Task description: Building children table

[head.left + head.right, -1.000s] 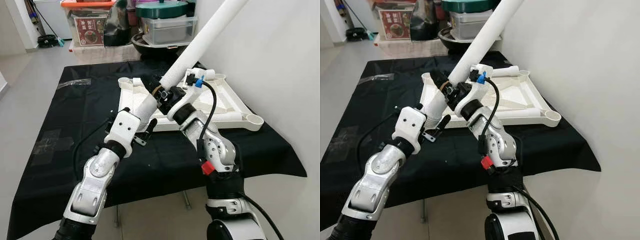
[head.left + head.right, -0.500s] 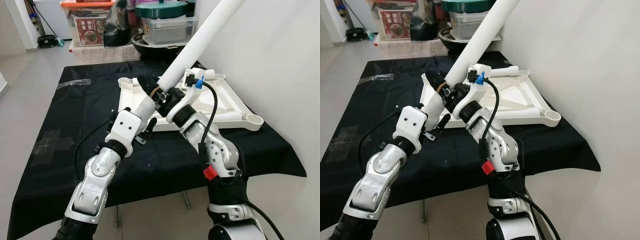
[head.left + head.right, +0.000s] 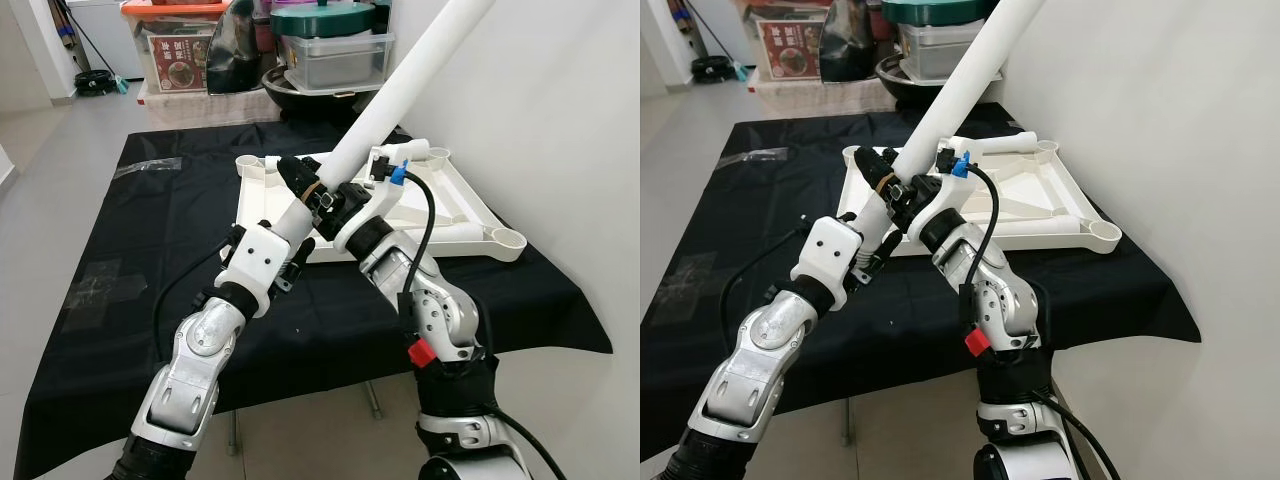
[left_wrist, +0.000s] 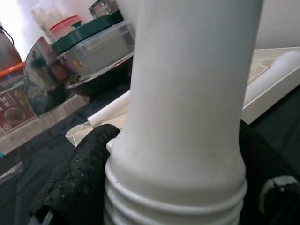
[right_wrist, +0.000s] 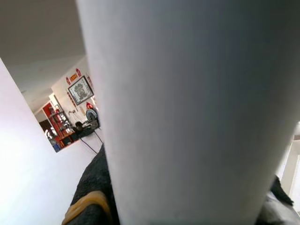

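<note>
From the left eye view, both arms meet over the near left part of the upturned white table top (image 3: 470, 205), which lies on a black cloth (image 3: 140, 250) with its corner sockets facing up. The long white table leg (image 3: 400, 85) is held between them, its long axis slanting from low and near at the grippers to high, far and right, its top end running out of the picture. The left gripper (image 3: 278, 241) has its black fingers closed around the leg's lower end; the right gripper (image 3: 340, 200) sits just beside it on the right, pressed against the same stretch of leg, with its fingers closed around it. The nearest empty socket (image 3: 248, 165) is at the near left corner, just beyond the left gripper, so I judge the left arm is the better placed to steer the threaded end into it.

The right eye view gives the same slant: the leg rises away to the right while its low end hangs close over the top's left rim.

In the left wrist view the threaded collar (image 4: 173, 197) of the leg is right against the camera, with one black finger (image 4: 79, 178) wrapped along its side.

The right wrist view shows the leg's smooth shaft at close range
</note>
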